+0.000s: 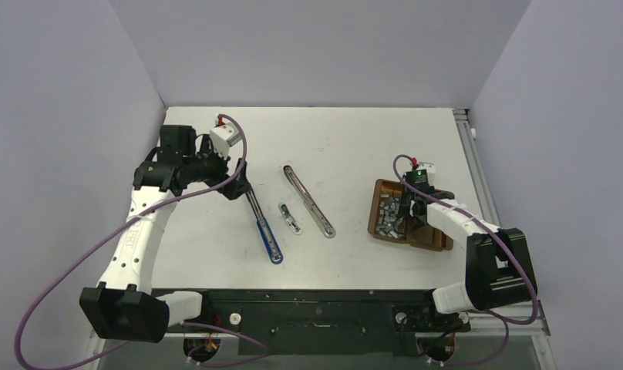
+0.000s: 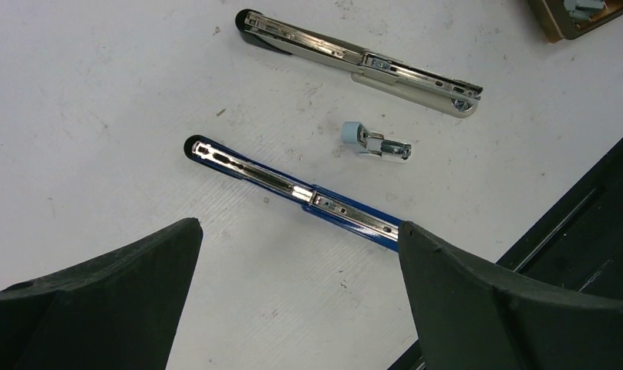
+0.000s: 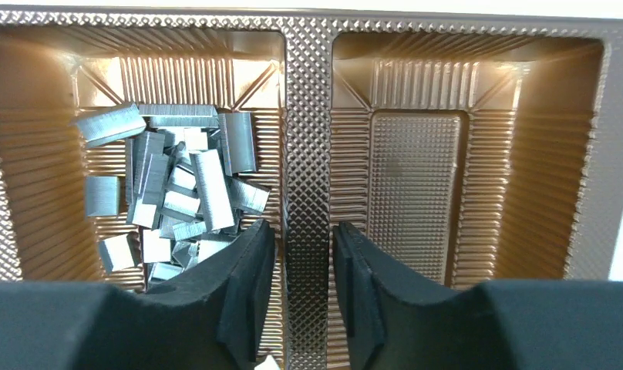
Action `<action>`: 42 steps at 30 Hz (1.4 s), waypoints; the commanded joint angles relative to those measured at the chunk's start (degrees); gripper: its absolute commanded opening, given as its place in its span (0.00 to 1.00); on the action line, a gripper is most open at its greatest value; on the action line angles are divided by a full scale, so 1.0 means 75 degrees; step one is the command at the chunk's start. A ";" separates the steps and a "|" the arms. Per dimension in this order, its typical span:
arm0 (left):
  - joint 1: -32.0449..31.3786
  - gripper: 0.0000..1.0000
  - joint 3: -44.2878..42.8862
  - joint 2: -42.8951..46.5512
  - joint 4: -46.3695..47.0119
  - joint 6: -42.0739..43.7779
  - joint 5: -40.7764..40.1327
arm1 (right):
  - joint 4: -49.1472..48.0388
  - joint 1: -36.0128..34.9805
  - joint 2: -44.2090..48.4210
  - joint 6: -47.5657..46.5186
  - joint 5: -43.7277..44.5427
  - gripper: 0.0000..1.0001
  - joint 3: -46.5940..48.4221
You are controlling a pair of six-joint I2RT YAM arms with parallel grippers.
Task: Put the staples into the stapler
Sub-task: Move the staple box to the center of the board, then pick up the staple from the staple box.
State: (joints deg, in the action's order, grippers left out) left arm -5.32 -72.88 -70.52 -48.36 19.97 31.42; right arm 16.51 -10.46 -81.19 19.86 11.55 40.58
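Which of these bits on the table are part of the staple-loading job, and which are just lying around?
For the job: staples, the brown tray holding them, and either the blue stapler or the silver stapler; I cannot tell which.
Lying about: the other stapler, and the small grey-capped metal piece between them.

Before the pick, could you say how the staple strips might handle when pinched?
The staples lie loosely heaped and overlapping, so neighbours would probably shift. The short, shiny metal blocks look stiff but likely slippery. On the ribbed tray they may tilt.
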 commanded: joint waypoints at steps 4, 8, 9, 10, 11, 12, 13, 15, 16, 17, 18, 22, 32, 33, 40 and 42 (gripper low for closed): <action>-0.0040 0.97 -0.0042 0.0243 -0.0021 0.0128 0.0170 | -0.0009 0.0063 0.0273 0.0145 0.0464 0.47 0.0252; -0.0040 0.96 -0.0186 0.0222 -0.0006 -0.0014 0.0176 | 0.0078 -0.0059 0.0888 0.0202 0.0585 0.54 0.0676; -0.0040 0.96 -0.0245 0.0216 -0.0015 -0.0088 0.0173 | -0.0001 -0.0148 0.1185 0.0271 0.0691 0.55 0.0723; -0.0026 0.96 -0.0324 0.0210 -0.0045 -0.0114 0.0162 | -0.0252 -0.0172 0.1452 0.0555 0.0727 0.57 0.0674; -0.0017 0.96 -0.0409 0.0201 -0.0074 -0.0108 0.0159 | -0.0408 -0.0069 0.1667 0.1264 0.0757 0.95 0.0615; -0.0011 0.96 -0.0452 0.0203 -0.0079 -0.0112 0.0142 | -0.0551 0.0144 0.1874 0.1770 0.0530 0.93 0.0498; 0.0003 0.96 -0.0480 0.0204 -0.0051 -0.0146 0.0115 | -0.0838 0.0391 0.2025 0.1867 -0.0088 0.92 0.0313; 0.0027 0.96 -0.0517 0.0197 -0.0003 -0.0219 0.0031 | -0.1227 0.0483 0.2292 0.1548 -0.1146 0.92 0.0092; 0.0046 0.96 -0.0530 0.0187 0.0002 -0.0249 0.0011 | -0.1148 0.0180 0.2389 0.1375 -0.0860 0.92 0.0094; 0.0058 0.96 -0.0544 0.0187 0.0002 -0.0267 -0.0008 | -0.0840 -0.0222 0.2357 0.1232 -0.0302 0.94 0.0197; 0.0064 0.96 -0.0548 0.0182 0.0008 -0.0271 -0.0031 | -0.0463 -0.0586 0.2220 0.1160 0.0163 0.98 0.0381; 0.0077 0.96 -0.0434 0.0191 0.0141 -0.0272 -0.0143 | 0.0786 -0.1164 0.1384 0.1869 0.0359 0.62 0.0913; 0.0100 0.96 -0.0169 0.0277 0.0143 -0.0092 -0.0228 | 0.2183 -0.2052 0.1545 0.5500 0.1202 0.63 0.0571; 0.0100 0.96 -0.0152 0.0274 0.0136 -0.0079 -0.0228 | 0.2278 -0.2089 0.1475 0.5705 0.1217 0.64 0.0611; 0.0111 0.96 -0.0086 0.0341 0.0114 0.0037 -0.0252 | 0.2701 -0.1984 0.0962 0.6500 0.1264 0.67 0.0531; 0.0112 0.96 -0.0042 0.0355 0.0114 0.0076 -0.0263 | 0.2579 -0.1715 0.0901 0.6528 0.1192 0.68 0.0461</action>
State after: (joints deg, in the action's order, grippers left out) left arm -4.78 -73.84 -69.52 -48.66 19.33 29.80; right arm 35.18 -25.58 -73.56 64.47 19.25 44.97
